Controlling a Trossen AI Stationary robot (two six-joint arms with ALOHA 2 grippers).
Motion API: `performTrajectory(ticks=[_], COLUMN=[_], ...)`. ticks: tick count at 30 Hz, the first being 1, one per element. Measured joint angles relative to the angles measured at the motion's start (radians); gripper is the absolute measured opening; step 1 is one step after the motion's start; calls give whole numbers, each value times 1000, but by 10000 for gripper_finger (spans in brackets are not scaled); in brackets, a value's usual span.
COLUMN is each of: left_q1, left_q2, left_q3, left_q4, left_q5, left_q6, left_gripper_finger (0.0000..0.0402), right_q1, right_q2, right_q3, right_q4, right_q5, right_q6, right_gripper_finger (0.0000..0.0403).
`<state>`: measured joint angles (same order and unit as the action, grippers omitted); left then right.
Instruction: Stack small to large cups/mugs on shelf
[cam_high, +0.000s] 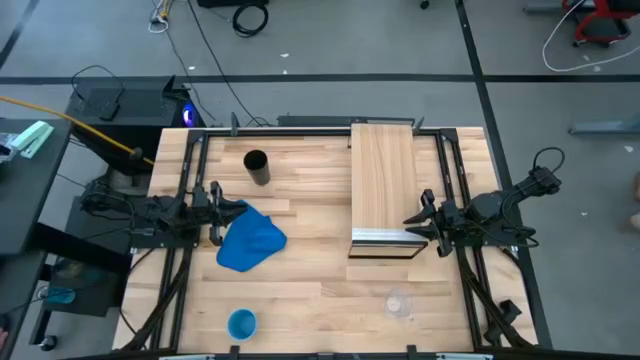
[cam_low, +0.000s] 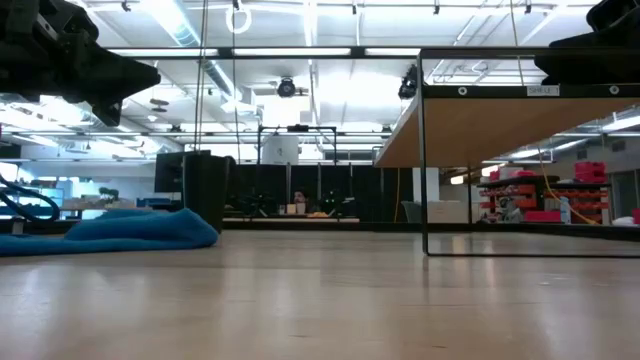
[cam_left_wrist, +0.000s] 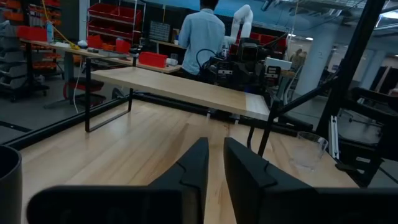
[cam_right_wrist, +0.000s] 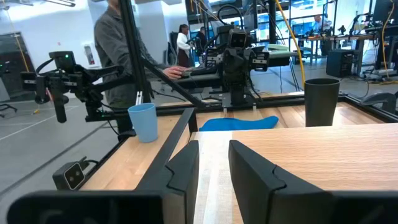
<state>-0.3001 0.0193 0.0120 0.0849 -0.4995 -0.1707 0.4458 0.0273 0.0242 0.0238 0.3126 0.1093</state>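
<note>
Clear cup (cam_high: 398, 303) upright on tabletop (cam_high: 320, 290) just in front of shelf (cam_high: 383, 180), nearest right end effector (cam_high: 418, 227), parted and empty at shelf's front corner; left end effector (cam_high: 216, 212) narrowly parted, empty, far across shelf.

You're looking at a robotics lab or workshop, an open industrial hall. Overhead you've got strip lights (cam_low: 300, 52) on a bare ceiling. Red storage bins (cam_left_wrist: 134, 46) line the shelving at the back, next to workbenches (cam_left_wrist: 68, 53) loaded with gear. A person in a light shirt (cam_left_wrist: 200, 34) stands at a bench, back to you. Cables (cam_high: 195, 40) trail across the grey concrete floor (cam_high: 400, 40), and there's another robot arm rig (cam_right_wrist: 239, 62) across the table.
</note>
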Motion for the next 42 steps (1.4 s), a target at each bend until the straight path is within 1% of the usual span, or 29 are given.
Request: performTrajectory(ticks=[5,15,25,35,42], left_q1=[0,0,0,0,0], left_q2=[0,0,0,0,0], left_q3=[0,0,0,0,0], left_q4=[0,0,0,0,0], left_q5=[0,0,0,0,0], left_q6=[0,0,0,0,0], left_gripper_finger=[53,61,53,61,55], right_q1=[0,0,0,0,0], right_q2=[0,0,0,0,0], right_q3=[0,0,0,0,0], right_q4=[0,0,0,0,0], right_q5=[0,0,0,0,0], right_q6=[0,0,0,0,0], right_gripper_finger=[96,96,96,96,96])
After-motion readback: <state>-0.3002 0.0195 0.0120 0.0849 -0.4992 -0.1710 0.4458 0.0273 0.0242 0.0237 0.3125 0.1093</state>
